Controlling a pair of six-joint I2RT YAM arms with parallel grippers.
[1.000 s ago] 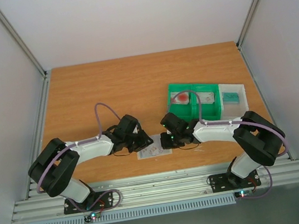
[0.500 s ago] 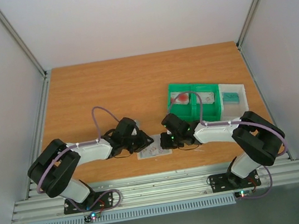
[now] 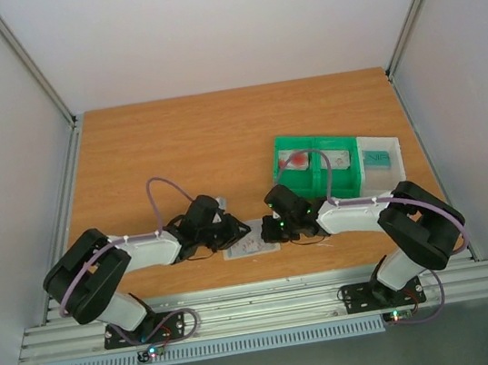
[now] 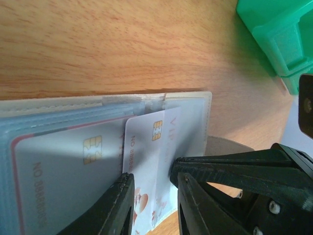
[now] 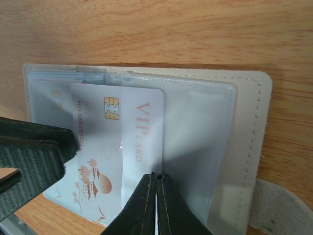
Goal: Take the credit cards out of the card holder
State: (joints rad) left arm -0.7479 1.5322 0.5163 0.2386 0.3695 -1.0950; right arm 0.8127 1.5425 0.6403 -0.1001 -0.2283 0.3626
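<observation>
The card holder lies open and flat on the wood near the front edge. A white credit card with red marks sticks partway out of one pocket. A second, greyish card sits inside the neighbouring pocket. My left gripper is low over the white card with its jaws a little apart, one finger at the card's left edge. My right gripper is shut, with its tips down on the pocket's plastic at the card's right edge. Nothing shows between them.
A green compartment tray with cards in it stands right of centre, and its corner shows in the left wrist view. A clear plastic box sits against the tray's right side. The holder's tab juts out at its right edge.
My left wrist has shifted slightly over the holder, and its jaws have narrowed a little. The right arm has barely moved.
</observation>
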